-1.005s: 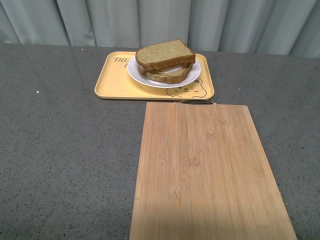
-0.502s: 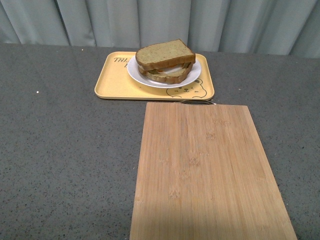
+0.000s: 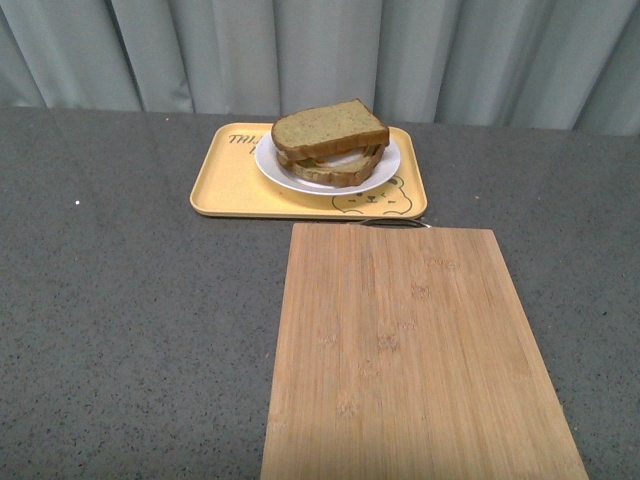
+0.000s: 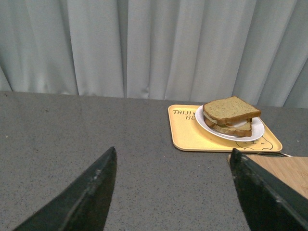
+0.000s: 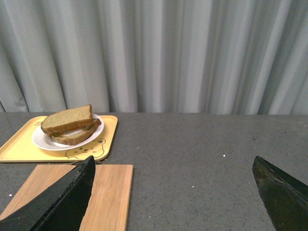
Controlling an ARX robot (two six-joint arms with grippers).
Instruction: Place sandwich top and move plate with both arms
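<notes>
A finished sandwich sits at the far side of a grey speckled table (image 3: 130,320), backed by pale pleated curtains (image 3: 320,50). The sandwich top (image 3: 328,126), a tan-brown slice with a darker crust, lies on the lower slice (image 3: 335,170), with a pale filling showing between the two at the near edge. The stack rests on the plate (image 3: 285,172), a round white dish standing on the right half of a yellow tray (image 3: 225,180) whose near right corner bears a bear drawing, with dark lettering at its far edge. In the front view the tray lies at about 11 o'clock from a bamboo cutting board (image 3: 410,350), the tray's near edge just beside the board's far edge; whether they touch cannot be told. A small dark metal loop (image 3: 395,223) shows at the board's far edge. Neither arm appears in the front view. In the left wrist view the left gripper (image 4: 173,192) hangs over bare table, jaws spread wide and holding nothing, with the sandwich well beyond it at roughly 1 o'clock. In the right wrist view the right gripper (image 5: 175,197) also has its jaws spread apart and empty, one fingertip over the board, the plate well away at about 10 o'clock.
</notes>
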